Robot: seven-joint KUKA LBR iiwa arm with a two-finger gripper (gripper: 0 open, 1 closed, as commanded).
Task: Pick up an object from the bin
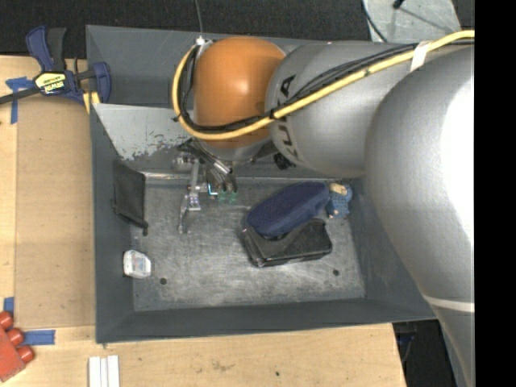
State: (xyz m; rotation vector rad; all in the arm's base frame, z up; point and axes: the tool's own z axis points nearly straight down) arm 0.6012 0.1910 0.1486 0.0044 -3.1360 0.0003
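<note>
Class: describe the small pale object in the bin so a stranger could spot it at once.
Find the grey metal bin, then its floor's lower-left corner. A small pale packet lies there alone. Unlike the black flat piece above it and the blue bundle to the right, it is whitish.

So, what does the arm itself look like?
The arm is thick, rounded and silver-grey, with dark lettering. An orange dome covers its wrist. Yellow and black cables run along it. The gripper below is small, bare metal.
</note>
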